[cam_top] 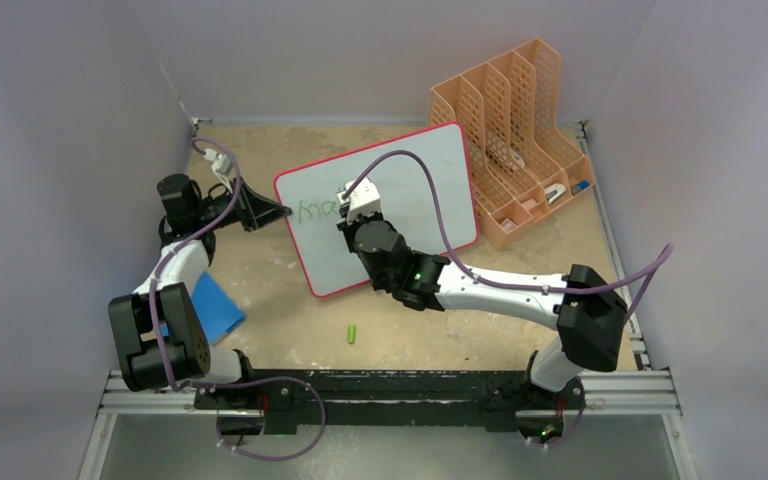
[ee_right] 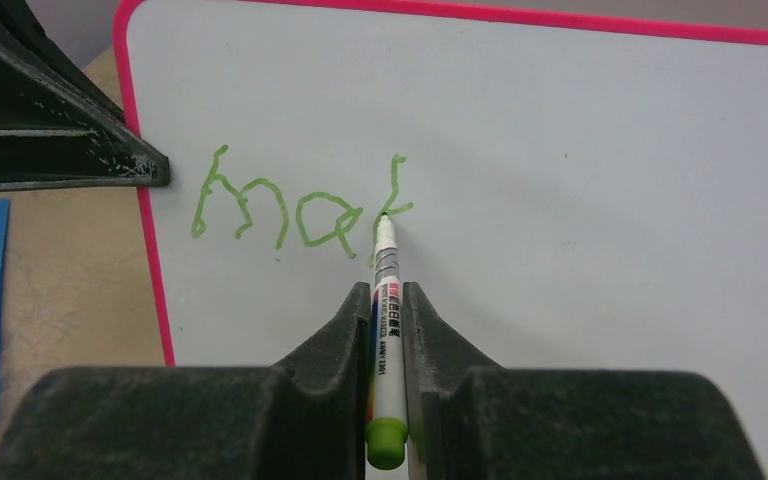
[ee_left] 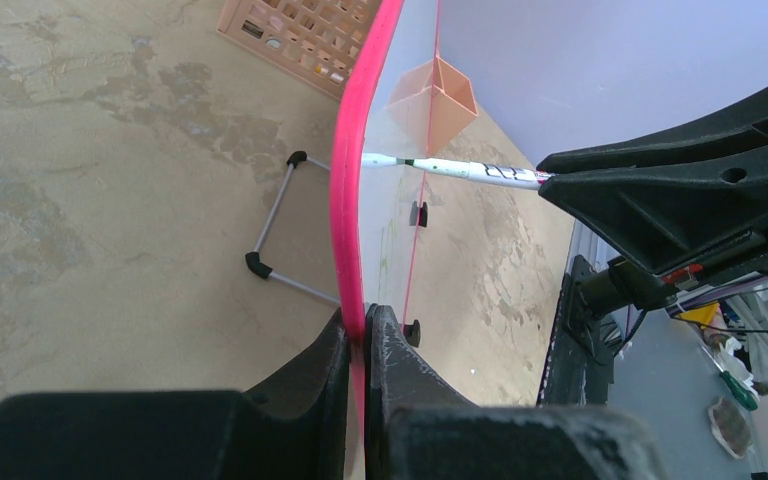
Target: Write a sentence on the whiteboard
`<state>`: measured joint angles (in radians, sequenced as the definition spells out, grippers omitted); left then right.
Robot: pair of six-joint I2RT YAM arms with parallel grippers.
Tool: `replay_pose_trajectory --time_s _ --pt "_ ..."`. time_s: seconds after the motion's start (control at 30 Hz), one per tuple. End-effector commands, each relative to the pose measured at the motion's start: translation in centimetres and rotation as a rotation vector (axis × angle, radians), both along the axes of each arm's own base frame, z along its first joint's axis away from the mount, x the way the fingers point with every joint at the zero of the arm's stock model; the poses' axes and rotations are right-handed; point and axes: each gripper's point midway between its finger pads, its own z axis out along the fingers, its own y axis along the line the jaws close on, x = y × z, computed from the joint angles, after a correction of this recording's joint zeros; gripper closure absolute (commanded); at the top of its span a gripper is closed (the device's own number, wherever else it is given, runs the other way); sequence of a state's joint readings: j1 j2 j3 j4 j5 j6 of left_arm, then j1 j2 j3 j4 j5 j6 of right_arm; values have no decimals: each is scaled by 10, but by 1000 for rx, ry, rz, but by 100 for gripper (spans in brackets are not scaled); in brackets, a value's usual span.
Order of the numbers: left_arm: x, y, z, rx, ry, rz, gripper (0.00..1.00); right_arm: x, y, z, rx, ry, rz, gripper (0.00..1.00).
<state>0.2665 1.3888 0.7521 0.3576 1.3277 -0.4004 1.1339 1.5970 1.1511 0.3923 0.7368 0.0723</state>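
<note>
The whiteboard (cam_top: 410, 180) with a pink-red rim lies tilted at the table's middle. My left gripper (cam_top: 282, 211) is shut on its left rim (ee_left: 350, 200). My right gripper (cam_top: 345, 205) is shut on a white marker (ee_right: 386, 310) with a green end. The marker's tip touches the board (ee_right: 560, 150) at a partly drawn "k". The sentence (ee_right: 290, 205) reads "ma" plus that stroke in green; it also shows in the top view (cam_top: 317, 210).
An orange slotted file rack (cam_top: 515, 130) stands right of the board. A blue pad (cam_top: 212, 305) lies by the left arm. A green marker cap (cam_top: 353, 333) lies on the table in front of the board. Grey walls enclose the table.
</note>
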Motion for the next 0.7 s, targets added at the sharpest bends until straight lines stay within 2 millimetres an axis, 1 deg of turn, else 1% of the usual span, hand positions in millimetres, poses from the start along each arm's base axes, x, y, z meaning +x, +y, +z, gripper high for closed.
replay_pose_trajectory --time_s 0.0,0.17,0.67 --pt "-4 -9 9 18 -64 -47 100 -3 2 22 59 -12 13 100" --pt "-4 -9 9 18 -63 -47 100 -3 1 22 57 -11 12 100" --pt "-4 -8 9 19 -64 -47 100 -5 -9 6 10 16 -9 100"
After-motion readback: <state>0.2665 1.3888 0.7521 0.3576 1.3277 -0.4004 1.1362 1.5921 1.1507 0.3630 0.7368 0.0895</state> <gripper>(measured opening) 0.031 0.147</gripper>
